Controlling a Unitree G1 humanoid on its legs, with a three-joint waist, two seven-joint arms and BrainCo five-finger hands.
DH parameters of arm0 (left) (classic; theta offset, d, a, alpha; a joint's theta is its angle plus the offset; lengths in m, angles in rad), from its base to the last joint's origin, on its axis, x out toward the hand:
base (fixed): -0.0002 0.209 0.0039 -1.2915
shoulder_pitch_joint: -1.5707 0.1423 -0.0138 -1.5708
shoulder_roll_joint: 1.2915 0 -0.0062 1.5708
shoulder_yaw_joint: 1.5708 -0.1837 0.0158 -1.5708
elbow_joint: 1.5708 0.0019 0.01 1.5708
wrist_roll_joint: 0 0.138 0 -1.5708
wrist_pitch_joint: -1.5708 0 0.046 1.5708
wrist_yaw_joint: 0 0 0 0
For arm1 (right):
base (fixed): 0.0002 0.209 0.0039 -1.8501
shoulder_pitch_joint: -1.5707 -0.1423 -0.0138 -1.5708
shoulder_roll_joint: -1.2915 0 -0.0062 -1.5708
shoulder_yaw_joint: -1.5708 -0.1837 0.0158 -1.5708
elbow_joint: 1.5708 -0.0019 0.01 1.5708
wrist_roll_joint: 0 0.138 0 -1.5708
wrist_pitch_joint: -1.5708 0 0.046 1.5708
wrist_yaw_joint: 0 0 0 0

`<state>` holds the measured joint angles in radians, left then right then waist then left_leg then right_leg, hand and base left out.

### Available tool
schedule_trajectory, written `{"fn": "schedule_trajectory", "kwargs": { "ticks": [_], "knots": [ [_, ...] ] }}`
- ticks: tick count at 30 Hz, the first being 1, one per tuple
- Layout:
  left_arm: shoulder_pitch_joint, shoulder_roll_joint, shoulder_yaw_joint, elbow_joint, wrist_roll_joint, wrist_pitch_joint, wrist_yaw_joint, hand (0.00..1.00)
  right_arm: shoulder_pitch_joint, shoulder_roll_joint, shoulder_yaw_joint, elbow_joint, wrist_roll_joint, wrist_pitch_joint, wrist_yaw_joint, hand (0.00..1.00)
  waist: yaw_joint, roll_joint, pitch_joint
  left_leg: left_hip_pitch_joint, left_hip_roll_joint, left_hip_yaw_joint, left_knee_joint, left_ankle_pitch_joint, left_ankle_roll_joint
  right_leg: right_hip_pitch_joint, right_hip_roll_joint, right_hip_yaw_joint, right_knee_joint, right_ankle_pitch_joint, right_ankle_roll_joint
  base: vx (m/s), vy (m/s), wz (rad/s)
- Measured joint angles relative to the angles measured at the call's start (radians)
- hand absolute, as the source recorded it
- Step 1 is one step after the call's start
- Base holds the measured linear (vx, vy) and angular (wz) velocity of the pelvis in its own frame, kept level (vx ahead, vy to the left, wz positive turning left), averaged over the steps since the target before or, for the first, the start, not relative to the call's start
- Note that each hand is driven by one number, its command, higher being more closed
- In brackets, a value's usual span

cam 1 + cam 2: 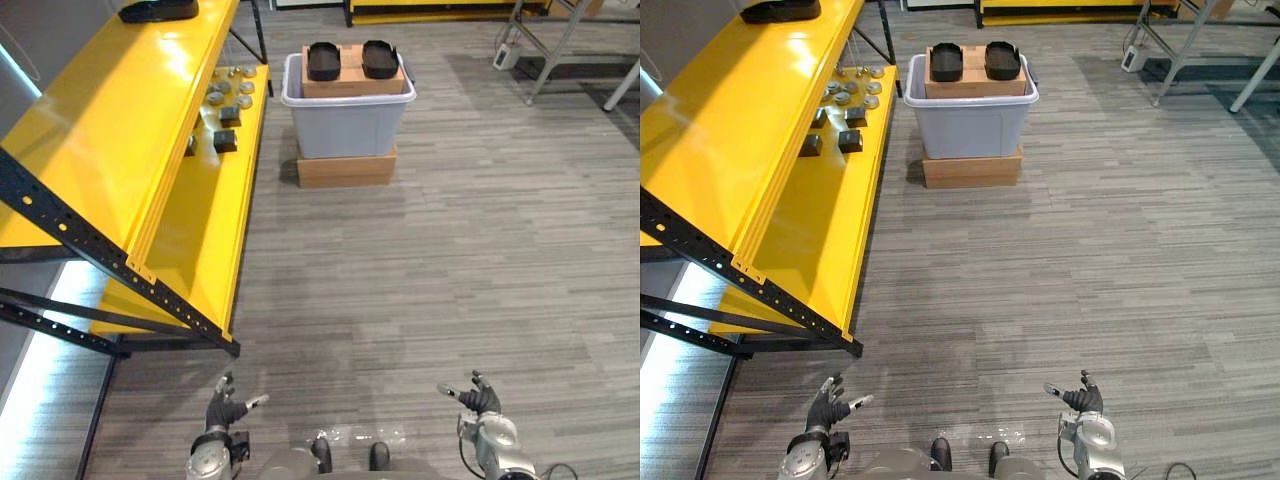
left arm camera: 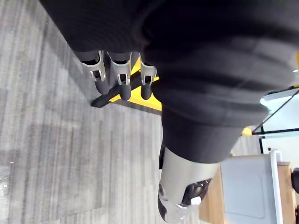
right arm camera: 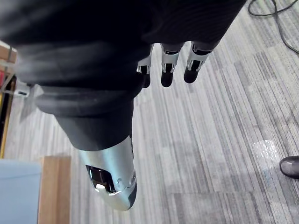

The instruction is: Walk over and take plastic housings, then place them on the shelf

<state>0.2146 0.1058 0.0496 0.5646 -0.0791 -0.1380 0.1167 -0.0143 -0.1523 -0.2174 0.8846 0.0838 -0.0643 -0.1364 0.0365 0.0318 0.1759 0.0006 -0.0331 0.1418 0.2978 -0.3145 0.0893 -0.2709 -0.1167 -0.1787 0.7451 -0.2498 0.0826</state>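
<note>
The left hand (image 1: 226,408) and right hand (image 1: 478,400) hang low at the near edge, fingers relaxed and spread, grasping nothing. Far ahead, two black plastic housings (image 1: 324,61) lie side by side on a cardboard box (image 1: 352,82) in a grey bin (image 1: 347,128), just right of the yellow shelf (image 1: 110,130). A third housing (image 1: 158,11) sits on the shelf's top at its far end.

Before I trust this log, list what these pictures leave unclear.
- The bin, eye views: its inside is hidden under the box carrying two housings.
- A third housing on the shelf, top level, eye views: cut off by the upper edge.
- The parts on the lower level: too small to identify.
- The bin in the left wrist view: cut off by the edge.
</note>
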Motion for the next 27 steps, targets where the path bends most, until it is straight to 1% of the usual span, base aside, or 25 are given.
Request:
{"fn": "schedule_trajectory", "kwargs": {
  "ticks": [2,3,4,5,6,7,8,9,10,11,12,13,14,15,16,17,18,19,20,21,23,24,25,26,27],
  "knots": [
    [0.002,0.005,0.000,0.000,0.000,0.003,0.008,0.00,-0.012,-0.003,0.004,-0.001,0.006,0.001,0.000,0.00,-0.005,-0.001,0.010,0.059,0.012,-0.005,-0.014,-0.024,-0.012,-0.055,-0.028,-0.072,-0.060,-0.015,-0.005,0.34,0.046,0.13],
    [-0.001,0.007,0.000,0.000,0.000,0.003,0.014,0.00,-0.021,-0.003,0.008,0.000,0.006,0.001,0.000,0.00,-0.007,0.010,0.020,0.074,0.019,-0.008,-0.022,-0.026,-0.016,-0.070,-0.024,-0.081,-0.099,-0.011,-0.005,0.49,0.003,0.21],
    [-0.004,0.005,0.001,0.000,0.000,0.003,0.020,0.00,-0.051,-0.006,0.023,-0.001,0.006,0.001,0.000,0.00,-0.021,0.006,0.028,0.102,0.043,-0.014,-0.047,-0.031,-0.027,-0.102,-0.010,-0.112,-0.196,0.010,0.001,0.46,-0.043,0.11],
    [-0.012,0.006,0.000,0.001,0.000,0.003,0.021,0.00,-0.076,-0.009,0.030,-0.001,0.006,-0.002,0.000,0.00,-0.024,0.022,0.045,0.128,0.071,-0.016,-0.067,-0.041,-0.044,-0.133,0.017,-0.121,-0.311,0.073,-0.003,0.56,-0.065,0.08],
    [-0.020,0.007,0.000,0.001,0.000,0.003,0.021,0.00,-0.085,-0.010,0.030,-0.003,0.007,-0.003,0.000,0.00,-0.024,0.020,0.051,0.145,0.080,-0.018,-0.083,-0.043,-0.056,-0.148,0.028,-0.121,-0.375,0.114,-0.007,0.40,-0.077,0.15],
    [-0.039,0.010,0.001,0.001,0.000,0.003,0.024,0.00,-0.094,-0.011,0.030,-0.007,0.007,-0.004,-0.001,0.00,-0.025,-0.003,0.065,0.188,0.085,-0.032,-0.109,-0.049,-0.085,-0.156,0.038,-0.116,-0.495,0.198,-0.011,0.45,-0.131,0.24],
    [-0.041,0.015,0.000,0.001,0.000,0.002,0.028,0.00,-0.092,-0.011,0.030,-0.007,0.006,-0.003,-0.003,0.00,-0.025,-0.008,0.069,0.207,0.085,-0.040,-0.118,-0.055,-0.101,-0.157,0.036,-0.110,-0.531,0.232,-0.018,0.61,-0.216,0.52],
    [-0.049,0.014,0.001,0.005,0.000,0.003,0.039,0.00,-0.082,-0.014,0.030,-0.007,0.006,-0.003,-0.015,0.00,-0.034,-0.031,0.065,0.256,0.098,-0.073,-0.120,-0.082,-0.148,-0.167,0.030,-0.092,-0.523,0.367,-0.099,0.63,-0.241,0.45],
    [-0.054,0.007,0.000,0.010,0.000,0.002,0.040,0.00,-0.081,-0.019,0.030,-0.007,0.006,-0.003,-0.017,0.00,-0.038,-0.018,0.064,0.258,0.117,-0.084,-0.111,-0.085,-0.153,-0.183,0.035,-0.098,-0.468,0.391,-0.131,0.64,-0.278,0.37],
    [-0.063,-0.003,-0.005,0.017,0.000,0.002,0.038,0.00,-0.085,-0.022,0.030,-0.009,0.006,-0.004,-0.017,0.00,-0.035,0.008,0.061,0.245,0.154,-0.095,-0.070,-0.078,-0.168,-0.209,0.049,-0.121,-0.377,0.320,-0.151,0.63,-0.312,0.18],
    [-0.067,-0.008,-0.004,0.018,0.000,0.001,0.039,0.00,-0.097,-0.016,0.031,-0.008,0.006,-0.003,-0.016,0.00,-0.045,0.012,0.061,0.204,0.177,-0.111,0.035,-0.050,-0.212,-0.223,0.055,-0.137,-0.297,0.234,-0.164,0.77,-0.398,0.12],
    [-0.067,-0.014,0.000,0.024,0.000,0.002,0.039,0.00,-0.100,-0.012,0.032,-0.008,0.006,-0.004,-0.016,0.00,-0.047,0.021,0.062,0.157,0.202,-0.123,0.171,-0.009,-0.213,-0.202,0.073,-0.151,-0.271,0.184,-0.182,0.79,-0.415,0.10],
    [-0.065,-0.018,0.003,0.037,0.000,0.003,0.039,0.00,-0.099,-0.011,0.046,-0.008,0.006,-0.004,-0.016,0.00,-0.046,0.031,0.067,0.074,0.238,-0.127,0.395,0.123,-0.181,-0.132,0.109,-0.158,-0.290,0.138,-0.194,0.67,-0.335,0.05],
    [-0.060,-0.019,0.003,0.038,0.000,0.003,0.038,0.00,-0.097,-0.011,0.059,-0.008,0.008,-0.004,-0.017,0.00,-0.043,0.036,0.069,0.024,0.271,-0.125,0.526,0.168,-0.166,-0.084,0.130,-0.163,-0.319,0.123,-0.199,0.63,-0.302,0.00],
    [-0.055,-0.020,0.004,0.039,-0.003,0.002,0.037,0.00,-0.092,-0.010,0.078,-0.008,0.017,-0.005,-0.018,0.00,-0.033,0.041,0.076,-0.065,0.335,-0.092,0.762,0.160,-0.137,0.021,0.177,-0.161,-0.390,0.114,-0.211,0.59,-0.257,-0.10],
    [-0.055,-0.021,0.008,0.041,-0.010,0.003,0.036,0.00,-0.089,-0.006,0.080,-0.005,0.028,-0.009,-0.019,0.00,-0.016,0.035,0.082,-0.138,0.373,-0.041,0.918,0.126,-0.095,0.126,0.204,-0.144,-0.463,0.113,-0.212,0.57,-0.233,-0.20],
    [-0.054,-0.023,0.011,0.040,-0.013,0.003,0.036,0.00,-0.092,-0.005,0.080,-0.004,0.031,-0.009,-0.022,0.00,-0.007,0.029,0.087,-0.170,0.370,-0.016,0.956,0.113,-0.074,0.173,0.209,-0.131,-0.497,0.113,-0.212,0.55,-0.196,-0.37],
    [-0.047,-0.024,0.019,0.034,-0.023,0.003,0.037,0.00,-0.101,-0.006,0.080,-0.002,0.033,-0.011,-0.034,0.00,0.011,0.016,0.090,-0.229,0.338,0.024,0.955,0.098,-0.065,0.246,0.207,-0.095,-0.558,0.115,-0.211,0.53,-0.141,-0.51],
    [-0.034,-0.027,0.036,0.025,-0.026,0.001,0.038,0.00,-0.117,-0.008,0.080,0.004,0.033,-0.016,-0.037,0.00,0.029,0.015,0.090,-0.291,0.286,0.036,0.881,0.084,-0.087,0.301,0.204,-0.062,-0.608,0.115,-0.210,0.51,-0.112,-0.60],
    [-0.031,-0.027,0.043,0.025,-0.027,0.001,0.038,0.00,-0.130,-0.011,0.080,0.006,0.033,-0.017,-0.037,0.00,0.035,0.016,0.092,-0.321,0.256,0.036,0.827,0.075,-0.088,0.324,0.204,-0.045,-0.631,0.115,-0.210,0.58,-0.031,-0.66],
    [-0.018,-0.026,0.072,0.025,-0.028,0.000,0.038,0.00,-0.157,-0.011,0.090,0.041,0.033,-0.016,-0.036,0.00,0.067,0.008,0.108,-0.401,0.133,0.019,0.482,0.068,-0.091,0.414,0.184,0.010,-0.711,0.105,-0.194,0.52,0.041,-0.64],
    [-0.016,-0.028,0.075,0.025,-0.028,0.000,0.038,0.00,-0.155,-0.015,0.101,0.043,0.033,-0.016,-0.036,0.00,0.075,0.005,0.112,-0.413,0.105,0.009,0.371,0.085,-0.104,0.434,0.177,0.017,-0.726,0.100,-0.187,0.47,0.089,-0.45],
    [-0.014,-0.035,0.076,0.025,-0.028,0.000,0.038,0.00,-0.151,-0.021,0.114,0.044,0.033,-0.016,-0.036,0.00,0.089,0.012,0.112,-0.427,0.064,-0.007,0.122,0.165,-0.143,0.473,0.172,0.024,-0.755,0.084,-0.167,0.56,0.131,-0.31],
    [-0.009,-0.051,0.076,0.027,-0.028,0.000,0.039,0.00,-0.151,-0.025,0.115,0.043,0.033,-0.016,-0.037,0.00,0.099,0.026,0.114,-0.440,0.067,-0.005,-0.034,0.214,-0.173,0.504,0.190,0.036,-0.775,0.060,-0.148,0.48,0.141,-0.32],
    [-0.009,-0.055,0.076,0.030,-0.028,0.000,0.039,0.00,-0.151,-0.024,0.114,0.045,0.033,-0.016,-0.037,0.00,0.107,0.032,0.115,-0.452,0.069,-0.004,-0.044,0.250,-0.155,0.525,0.194,0.043,-0.782,0.044,-0.139,0.55,0.180,-0.26]
  ]
}}
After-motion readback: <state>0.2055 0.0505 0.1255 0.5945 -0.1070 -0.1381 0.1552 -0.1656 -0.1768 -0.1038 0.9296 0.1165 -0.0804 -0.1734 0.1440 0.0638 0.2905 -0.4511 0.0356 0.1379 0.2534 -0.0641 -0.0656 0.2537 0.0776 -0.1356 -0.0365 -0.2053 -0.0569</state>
